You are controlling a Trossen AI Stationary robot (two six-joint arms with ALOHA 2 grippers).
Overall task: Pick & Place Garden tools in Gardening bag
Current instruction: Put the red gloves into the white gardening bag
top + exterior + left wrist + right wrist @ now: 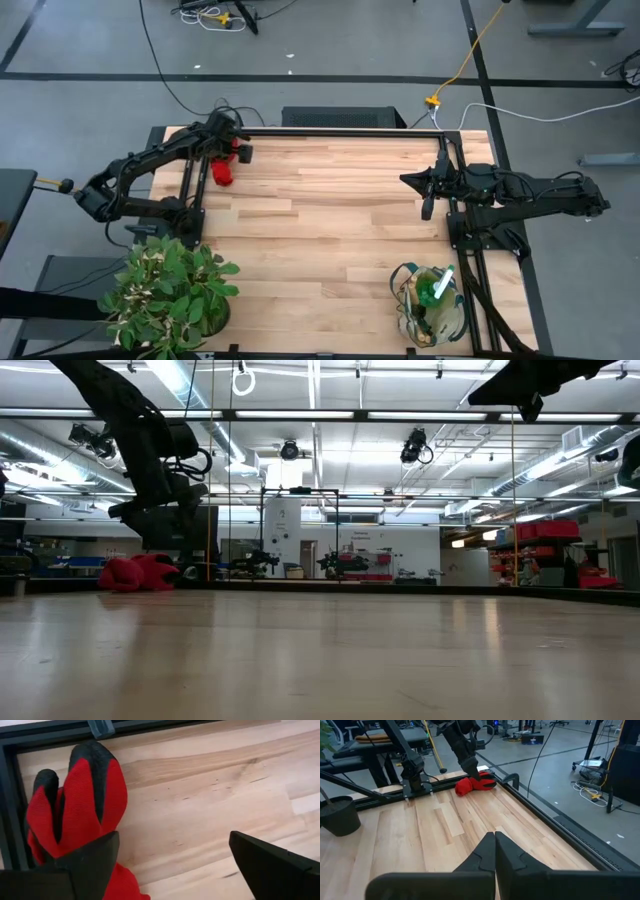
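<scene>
Mostly, by the look of it, the packing is done: the small round beige fabric gardening bag with dark green trim (pixel 430 303) stands at the near right corner of the wooden table (pixel 330 250), and a green-and-white item (pixel 438 287) pokes out of its mouth among other contents too small to tell apart. The only tool that shows loose on the boards is the pair of red fabric gloves with black fingertips (pixel 224 168), lying at the far left corner against the dark frame rail (pixel 10 820).

The left gripper (pixel 172 857) hangs just over those gloves with its fingers spread wide; one finger sits beside the red cloth, the other is well clear over bare wood, and nothing is pinched yet. The right gripper (pixel 494 851) waits on the right side of the table, above the surface, its fingers pressed together and empty.

What seems left is one pickup and a long carry, from the far left corner to the bag. A leafy potted plant (pixel 170 292) stands at the near left corner, away from that route.
</scene>
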